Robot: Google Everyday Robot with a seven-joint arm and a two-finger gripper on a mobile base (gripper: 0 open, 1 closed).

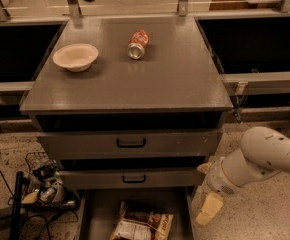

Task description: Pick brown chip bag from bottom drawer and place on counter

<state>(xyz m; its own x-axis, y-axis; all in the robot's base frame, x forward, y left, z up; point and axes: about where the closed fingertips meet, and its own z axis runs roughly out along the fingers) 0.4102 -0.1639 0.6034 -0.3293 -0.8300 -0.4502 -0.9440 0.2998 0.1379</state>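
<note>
Gripper (205, 193), jaws seemingly released, hangs just right of the crinkly dark-brown foil chip bag (142, 226) lying in the grey metal bottom drawer (100, 209).

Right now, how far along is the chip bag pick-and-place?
Done: the bottom drawer stands open. In hand: the gripper hangs low beside the drawer's right edge, apart from the brown chip bag lying inside. Left: grasp it, lift it, set it on the counter, which holds a bowl and a red soda can.
</note>
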